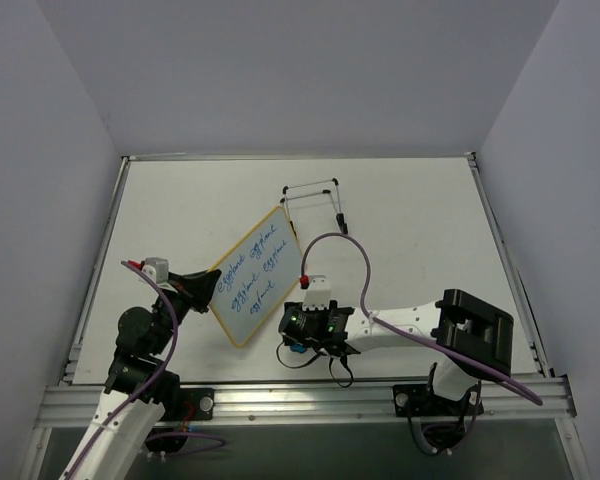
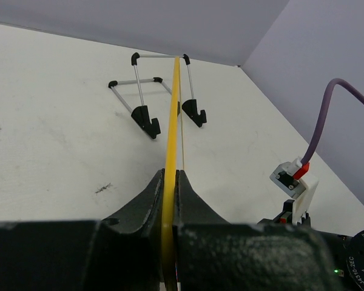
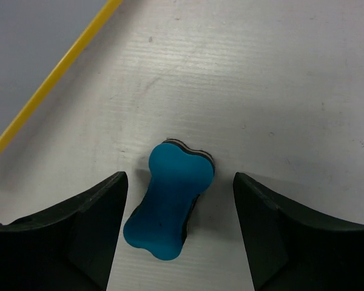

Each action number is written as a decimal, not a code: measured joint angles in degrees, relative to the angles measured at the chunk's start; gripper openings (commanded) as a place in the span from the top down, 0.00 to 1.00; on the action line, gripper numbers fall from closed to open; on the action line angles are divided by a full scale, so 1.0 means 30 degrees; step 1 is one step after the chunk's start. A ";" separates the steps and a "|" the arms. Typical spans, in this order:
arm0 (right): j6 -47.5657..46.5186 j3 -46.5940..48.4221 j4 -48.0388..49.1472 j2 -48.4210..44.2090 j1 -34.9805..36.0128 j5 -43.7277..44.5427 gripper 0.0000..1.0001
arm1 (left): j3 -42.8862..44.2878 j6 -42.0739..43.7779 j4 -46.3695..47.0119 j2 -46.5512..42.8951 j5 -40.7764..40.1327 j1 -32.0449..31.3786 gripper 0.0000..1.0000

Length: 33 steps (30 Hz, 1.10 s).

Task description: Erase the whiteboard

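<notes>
The whiteboard [image 1: 257,275], white with a yellow frame and blue handwriting, is held up tilted by my left gripper. My left gripper [image 1: 206,288] is shut on its left edge; the left wrist view shows the yellow frame [image 2: 171,121] edge-on, clamped between the jaws of the left gripper [image 2: 169,176]. A blue bone-shaped eraser [image 3: 170,208] lies on the table between the spread jaws of my right gripper [image 3: 179,194], which is open and hangs over it without touching. In the top view the right gripper [image 1: 296,340] is just right of the board's lower corner and hides most of the eraser.
A thin wire stand with black feet [image 1: 313,205] rests behind the whiteboard; it also shows in the left wrist view [image 2: 155,100]. A purple cable [image 1: 352,250] arcs over the right arm. Metal rails [image 1: 300,400] edge the table's near side.
</notes>
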 measured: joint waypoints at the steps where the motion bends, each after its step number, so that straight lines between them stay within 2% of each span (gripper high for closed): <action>1: 0.0080 0.0131 0.0022 0.0080 0.0080 -0.0022 0.37 | 0.0000 0.0036 -0.0058 -0.0073 0.0000 -0.0022 0.98; 12: 0.0772 0.0954 -0.0415 0.0699 0.0707 0.0612 0.50 | 0.0000 0.0364 -0.0240 -0.0284 0.0022 -0.0051 0.98; 18: 0.1355 0.1224 -0.1217 0.1260 0.1260 0.1348 0.62 | 0.0000 0.0423 -0.0233 -0.0262 0.0109 -0.0051 0.98; 21: 0.1668 0.1821 -0.1923 0.1661 0.1690 0.1931 0.62 | 0.0000 0.0437 -0.0168 -0.0131 0.0117 -0.0066 0.98; 24: 0.1821 0.2514 -0.2586 0.2069 0.2062 0.2397 0.55 | 0.0000 0.0444 -0.0058 0.0080 0.0138 -0.0080 0.98; 27: 0.1894 0.2900 -0.2922 0.2178 0.2171 0.2674 0.55 | 0.0000 0.0466 0.0029 0.0160 0.0189 -0.0080 0.98; 33: 0.1902 0.3016 -0.3235 0.2186 0.2237 0.2936 0.60 | 0.0000 0.0612 0.0036 0.0168 0.0313 -0.0080 0.98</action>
